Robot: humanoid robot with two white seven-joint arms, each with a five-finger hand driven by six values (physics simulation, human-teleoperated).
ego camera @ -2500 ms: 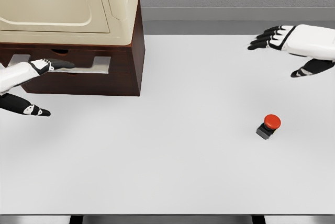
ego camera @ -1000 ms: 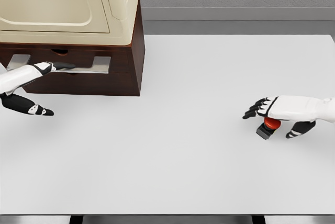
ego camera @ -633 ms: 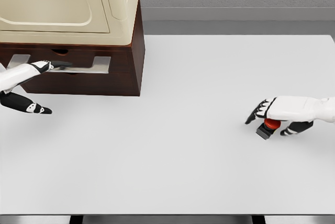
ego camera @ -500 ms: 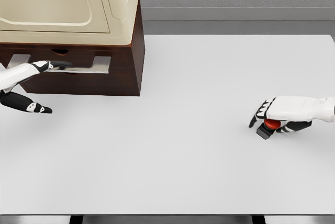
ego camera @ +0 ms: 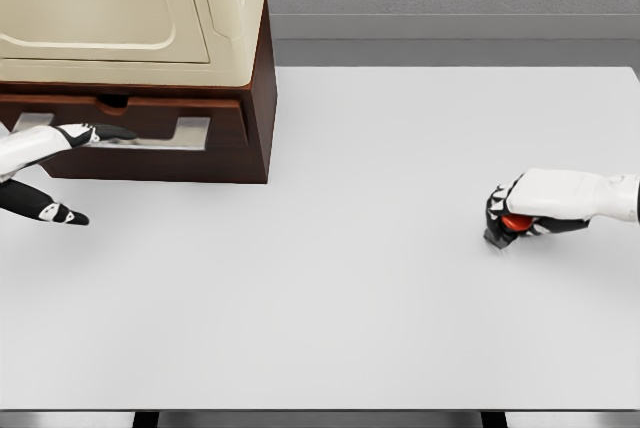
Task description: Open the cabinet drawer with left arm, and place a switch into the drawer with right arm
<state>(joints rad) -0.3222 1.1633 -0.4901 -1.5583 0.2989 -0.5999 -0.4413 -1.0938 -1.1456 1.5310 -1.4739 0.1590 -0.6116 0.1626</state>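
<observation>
one red switch [ego camera: 516,222] sits on the table [ego camera: 350,248], gripped inside the right hand's [ego camera: 530,210] curled fingers.

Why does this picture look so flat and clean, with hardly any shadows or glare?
Head view: it is a simulator render, evenly lit. The white table shows no glare, only a faint shadow under the right hand; a darker one sits beneath the cabinet. Edges look slightly soft.

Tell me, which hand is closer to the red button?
Right. The right hand is curled around the red button switch; the left hand is far across the table, at the drawer handle.
</observation>
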